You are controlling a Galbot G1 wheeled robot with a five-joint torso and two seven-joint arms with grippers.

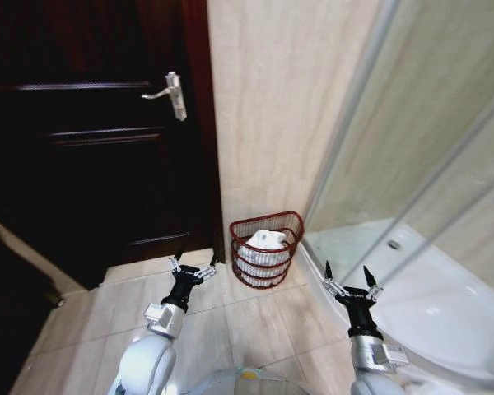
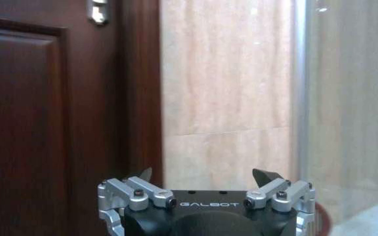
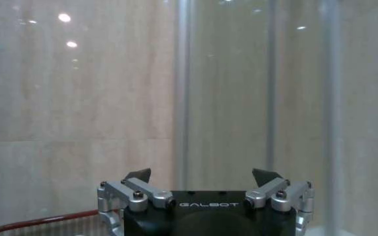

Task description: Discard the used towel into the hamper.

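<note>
The hamper (image 1: 290, 220), a small reddish-brown wire basket, stands on the floor against the tiled wall between the door and the shower. A white towel (image 1: 266, 241) lies inside it, bunched up. My left gripper (image 1: 194, 263) hangs open and empty just left of the hamper, above the floor tiles. My right gripper (image 1: 349, 276) is open and empty to the hamper's right, near the shower edge. In the left wrist view the left gripper (image 2: 205, 175) points at the wall. The right wrist view shows the right gripper (image 3: 202, 174) and the hamper's rim (image 3: 38, 222).
A dark wooden door (image 1: 90, 132) with a metal handle (image 1: 173, 95) fills the left. A glass shower enclosure (image 1: 412, 164) with a white tray (image 1: 445, 304) is on the right. Beige floor tiles (image 1: 230, 321) lie in front of me.
</note>
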